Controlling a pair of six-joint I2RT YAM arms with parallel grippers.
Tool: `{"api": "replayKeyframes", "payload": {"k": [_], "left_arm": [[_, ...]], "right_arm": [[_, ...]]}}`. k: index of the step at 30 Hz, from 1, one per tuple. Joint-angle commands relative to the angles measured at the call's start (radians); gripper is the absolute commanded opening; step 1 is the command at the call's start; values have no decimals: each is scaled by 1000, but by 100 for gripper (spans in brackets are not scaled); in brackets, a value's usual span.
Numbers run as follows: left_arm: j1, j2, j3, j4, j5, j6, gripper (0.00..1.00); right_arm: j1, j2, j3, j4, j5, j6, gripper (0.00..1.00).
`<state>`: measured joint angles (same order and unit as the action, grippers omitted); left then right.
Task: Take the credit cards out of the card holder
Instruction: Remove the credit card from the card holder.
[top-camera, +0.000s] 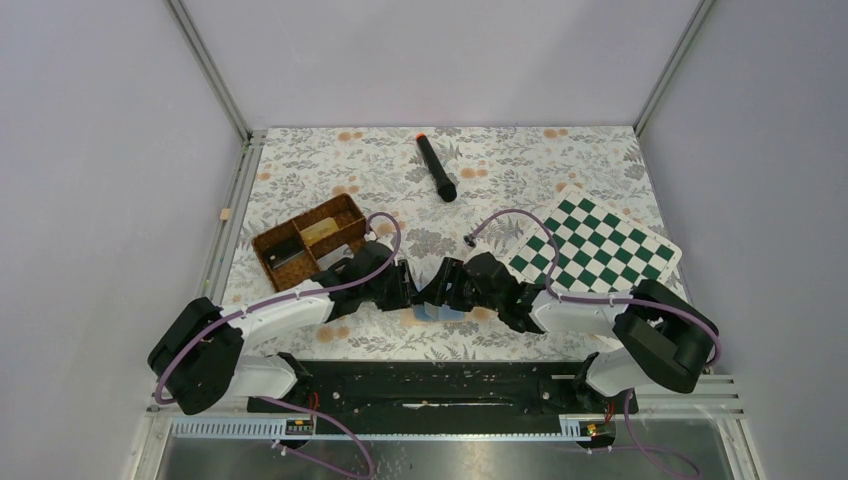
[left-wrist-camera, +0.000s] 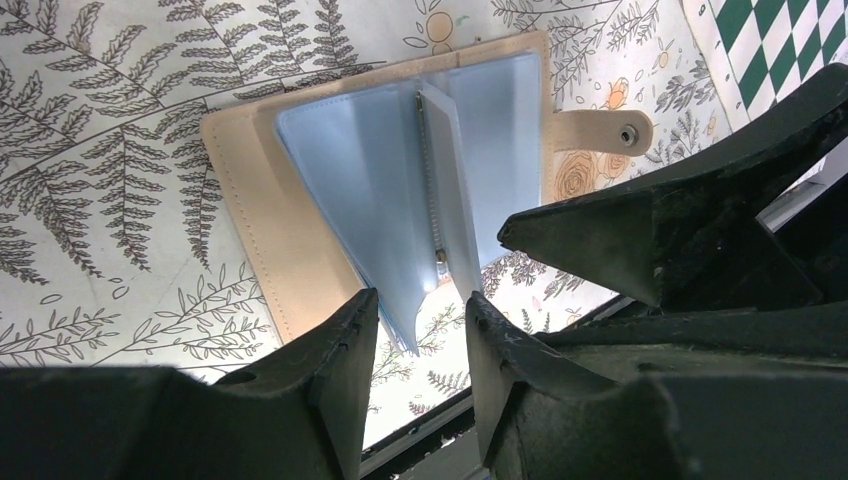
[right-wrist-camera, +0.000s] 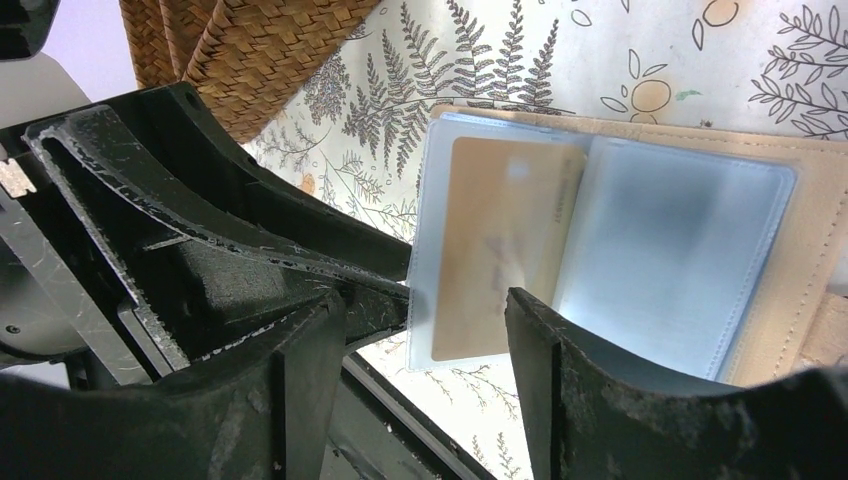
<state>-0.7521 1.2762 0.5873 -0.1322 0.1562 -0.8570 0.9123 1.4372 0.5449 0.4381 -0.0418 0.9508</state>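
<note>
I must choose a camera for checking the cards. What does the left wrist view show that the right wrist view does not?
Only the left wrist view shows a tan strap with a metal snap and a corner of the green-white chequered board. Only the right wrist view shows the yellow-gold plastic card inside a clear sleeve, and the brown woven basket. Both show the flat tan card holder lying open on the fern-printed tablecloth, and each has its own black tool in front: the left tool and the right tool, both open.
</note>
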Motion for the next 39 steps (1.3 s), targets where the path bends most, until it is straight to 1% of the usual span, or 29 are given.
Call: {"api": "replayKeyframes", "payload": {"k": [1,7,12,16,21,26,33,39], "left_arm": [[-18,1,56,45,34,1,38],[-31,9,72,34,24,0,38],[-41,22,95,19,16,7,38],[-48,34,106,14,15,12,38],[-58,54,120,14,13,11,38],[-67,63,133,12,9,12,38],[-73,71,135,8,1,14,38],[-76,70,126,8,-8,12,38]], "right_arm": [[-9,-31,38,-54,37,0,66],[-9,-53,62,-141,96,-8,67],[-10,-60,81,-184,112,-37,64],[-10,-48,114,-220,104,-62,68],[-10,-29,165,-301,136,-97,68],[-10,0,213,-364,156,-119,65],[-10,50,257,-377,136,-133,64],[-10,62,266,-410,156,-145,59]]}}
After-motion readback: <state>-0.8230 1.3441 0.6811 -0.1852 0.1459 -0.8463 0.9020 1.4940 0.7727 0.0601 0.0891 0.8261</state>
